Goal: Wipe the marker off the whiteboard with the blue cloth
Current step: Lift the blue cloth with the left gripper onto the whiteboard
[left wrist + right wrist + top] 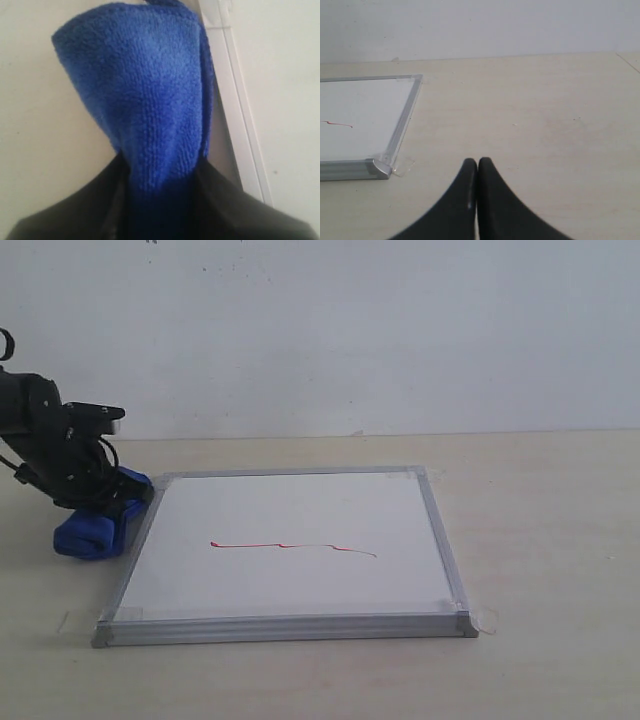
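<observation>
The whiteboard (290, 540) lies flat on the table, silver frame all round, tape tabs at its corners. A thin wavy red marker line (290, 546) runs across its middle. The blue cloth (98, 525) sits just off the board's left edge, fluffy and oblong. My left gripper (115, 502) is down on it, shut on the blue cloth (150, 110), whose free end fills the left wrist view beside the board's frame (240, 115). My right gripper (478, 162) is shut with nothing in it, over bare table to the right of the board (360, 120); it is outside the exterior view.
The table (540, 520) is pale wood, with a white wall (350, 330) behind it. A loose clear tape tab (487, 618) sticks out at the board's near right corner.
</observation>
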